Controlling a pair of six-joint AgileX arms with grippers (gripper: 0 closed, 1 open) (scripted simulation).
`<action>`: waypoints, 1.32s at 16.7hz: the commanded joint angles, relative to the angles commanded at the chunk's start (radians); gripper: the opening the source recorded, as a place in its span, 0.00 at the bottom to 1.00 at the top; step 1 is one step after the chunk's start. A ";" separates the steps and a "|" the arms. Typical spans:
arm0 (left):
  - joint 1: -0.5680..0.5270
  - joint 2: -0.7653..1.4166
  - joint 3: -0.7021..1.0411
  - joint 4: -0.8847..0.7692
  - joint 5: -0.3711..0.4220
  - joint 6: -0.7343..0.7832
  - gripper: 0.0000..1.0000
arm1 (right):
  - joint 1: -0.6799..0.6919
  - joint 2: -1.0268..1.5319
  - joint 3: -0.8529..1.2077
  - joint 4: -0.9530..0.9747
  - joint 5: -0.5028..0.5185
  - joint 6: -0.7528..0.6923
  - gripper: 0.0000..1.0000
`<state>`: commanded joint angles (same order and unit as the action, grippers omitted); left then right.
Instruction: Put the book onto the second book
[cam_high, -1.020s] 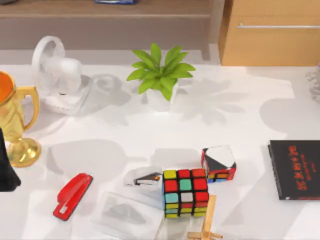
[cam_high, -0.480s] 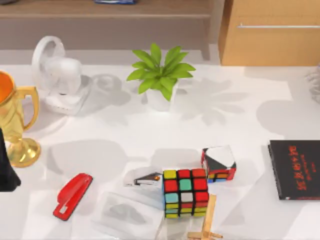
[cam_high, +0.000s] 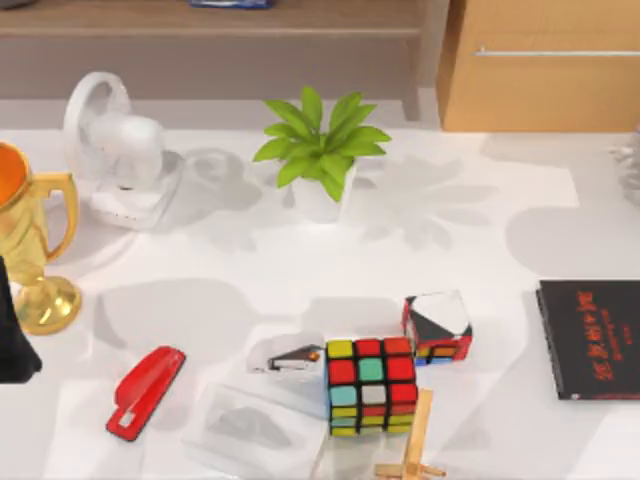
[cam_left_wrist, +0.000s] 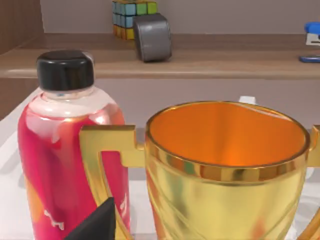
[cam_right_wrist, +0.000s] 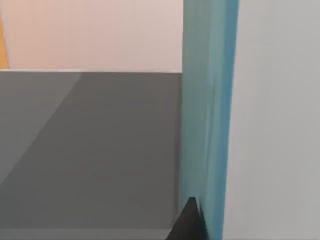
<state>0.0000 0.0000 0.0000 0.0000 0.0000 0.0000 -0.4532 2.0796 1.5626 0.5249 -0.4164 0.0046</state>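
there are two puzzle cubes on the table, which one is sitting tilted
The smaller cube, right of the stapler-side big one: it sits skewed with a white face up. The bigger cube lies square, coloured grid up.

Gold trophy cup (cam_left_wrist: 227, 170) beside a red bottle (cam_left_wrist: 65, 150) — black-capped.

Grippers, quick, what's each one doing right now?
Left gripper: by the gold cup, cannot tell.
Right gripper: against the teal book, grip cannot be told.

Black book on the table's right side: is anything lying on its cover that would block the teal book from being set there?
Nothing visible does. The black book lies flat with its cover bare; the teal book shows close up in the right wrist view.
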 joint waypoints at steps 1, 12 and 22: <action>0.000 0.000 0.000 0.000 0.000 0.000 1.00 | 0.001 -0.021 -0.014 -0.001 0.016 0.021 0.00; 0.000 0.000 0.000 0.000 0.000 0.000 1.00 | 0.198 -0.681 -0.643 -0.148 0.411 0.763 0.00; 0.000 0.000 0.000 0.000 0.000 0.000 1.00 | 0.626 -1.260 -1.376 -0.383 0.653 1.564 0.00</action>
<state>0.0000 0.0000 0.0000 0.0000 0.0000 0.0000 0.1729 0.8192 0.1866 0.1417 0.2364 1.5687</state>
